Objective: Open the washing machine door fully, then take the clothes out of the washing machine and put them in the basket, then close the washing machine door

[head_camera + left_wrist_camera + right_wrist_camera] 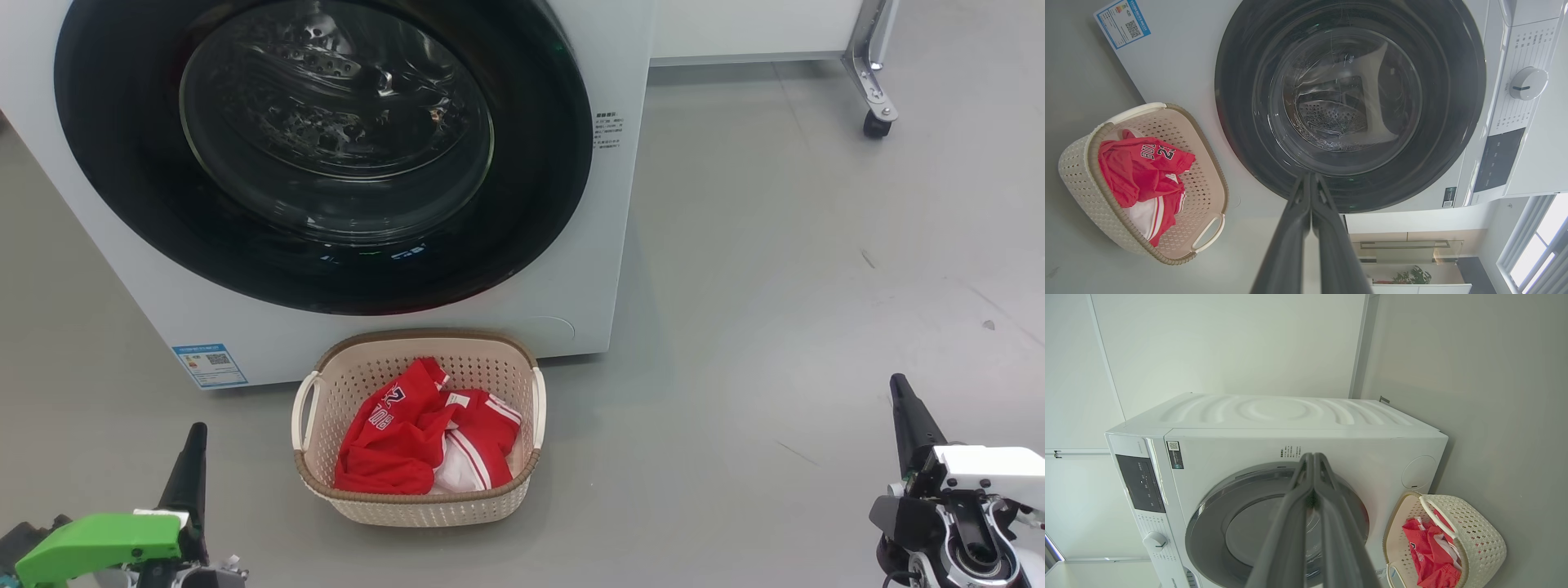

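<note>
The white washing machine (98, 245) fills the upper left of the head view, and its round black-rimmed door (522, 196) lies flat against the front, shut. Through the glass the steel drum (1331, 114) shows. The cream basket (359, 506) stands on the floor right before the machine, with the red and white clothes (408, 433) piled inside. My left gripper (196, 433) is shut and empty at the lower left, left of the basket. My right gripper (898, 384) is shut and empty at the lower right, well clear of the basket. Both wrist views show the closed fingers pointing at the door.
Grey floor (775, 327) spreads to the right of the machine. A metal leg on a caster (875, 122) stands at the back right under a white unit. The machine's control panel and dial (1527, 83) sit on its front.
</note>
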You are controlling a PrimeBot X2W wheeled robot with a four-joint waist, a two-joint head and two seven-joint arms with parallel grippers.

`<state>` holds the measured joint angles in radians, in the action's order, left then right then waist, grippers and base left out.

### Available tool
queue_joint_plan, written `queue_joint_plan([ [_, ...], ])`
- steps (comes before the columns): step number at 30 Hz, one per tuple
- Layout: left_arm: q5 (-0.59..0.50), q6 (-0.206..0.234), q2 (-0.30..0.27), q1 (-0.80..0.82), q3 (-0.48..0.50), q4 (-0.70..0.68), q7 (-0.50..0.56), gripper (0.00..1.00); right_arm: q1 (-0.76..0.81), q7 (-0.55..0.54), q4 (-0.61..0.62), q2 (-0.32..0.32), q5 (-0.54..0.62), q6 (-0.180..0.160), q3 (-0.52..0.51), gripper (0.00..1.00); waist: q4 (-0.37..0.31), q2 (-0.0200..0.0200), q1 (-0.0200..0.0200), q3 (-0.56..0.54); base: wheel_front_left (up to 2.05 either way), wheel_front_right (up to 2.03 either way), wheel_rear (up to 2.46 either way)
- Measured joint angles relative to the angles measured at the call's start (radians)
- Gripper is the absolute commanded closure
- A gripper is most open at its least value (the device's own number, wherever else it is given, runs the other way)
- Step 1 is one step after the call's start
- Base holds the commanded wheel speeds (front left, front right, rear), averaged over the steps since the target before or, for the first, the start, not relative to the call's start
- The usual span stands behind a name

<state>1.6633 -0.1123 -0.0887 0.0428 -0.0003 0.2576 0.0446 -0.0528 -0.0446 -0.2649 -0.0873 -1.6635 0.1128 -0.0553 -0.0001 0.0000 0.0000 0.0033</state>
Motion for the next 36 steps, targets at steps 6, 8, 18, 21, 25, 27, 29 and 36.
queue_joint_plan([
  [6, 0.0, 0.0, 0.0, 0.0, 0.001, 0.003, 0.004, 1.0, 0.0, 0.0, -0.002, 0.0, 0.0, 0.001, -0.001, 1.0, 0.0, 0.0, 0.0, 0.0, 0.0, 0.0, 0.0],
  [8, 0.0, 0.0, 0.0, 0.0, 0.001, 0.004, 0.004, 1.0, 0.0, 0.0, -0.002, 0.0, 0.0, 0.001, -0.001, 1.0, 0.0, 0.0, 0.0, 0.0, 0.0, 0.0, 0.0],
  [18, 0.0, -0.007, 0.001, 0.002, 0.002, 0.01, 0.007, 1.0, -0.001, -0.003, -0.006, 0.0, 0.0, 0.001, -0.002, 1.0, 0.0, 0.0, 0.0, 0.0, 0.0, 0.0, 0.0],
  [21, 0.0, -0.007, 0.001, 0.003, 0.002, 0.01, 0.007, 1.0, -0.001, -0.003, -0.006, 0.0, 0.0, 0.001, -0.002, 1.0, 0.0, 0.0, 0.0, 0.0, 0.0, 0.0, 0.0],
  [25, 0.0, -0.007, 0.002, 0.004, 0.002, 0.012, 0.007, 1.0, -0.001, -0.004, -0.007, 0.0, 0.0, 0.004, -0.002, 1.0, 0.0, 0.0, 0.0, 0.0, 0.0, 0.0, 0.0],
  [27, 0.0, -0.007, 0.002, 0.004, 0.002, 0.013, 0.007, 1.0, -0.001, -0.004, -0.007, 0.0, 0.0, 0.004, -0.003, 1.0, 0.0, 0.0, 0.0, -0.001, 0.0, 0.0, 0.0],
  [29, 0.0, -0.008, 0.002, 0.004, 0.002, 0.014, 0.007, 1.0, -0.001, -0.004, -0.008, 0.0, 0.0, 0.004, -0.003, 1.0, 0.0, 0.0, 0.0, -0.001, 0.0, 0.0, 0.0],
  [36, 0.0, -0.008, 0.002, 0.005, 0.003, 0.015, 0.007, 1.0, -0.001, -0.004, -0.01, 0.0, 0.0, 0.006, -0.003, 1.0, 0.0, 0.0, 0.0, -0.001, 0.0, 0.0, 0.0],
])
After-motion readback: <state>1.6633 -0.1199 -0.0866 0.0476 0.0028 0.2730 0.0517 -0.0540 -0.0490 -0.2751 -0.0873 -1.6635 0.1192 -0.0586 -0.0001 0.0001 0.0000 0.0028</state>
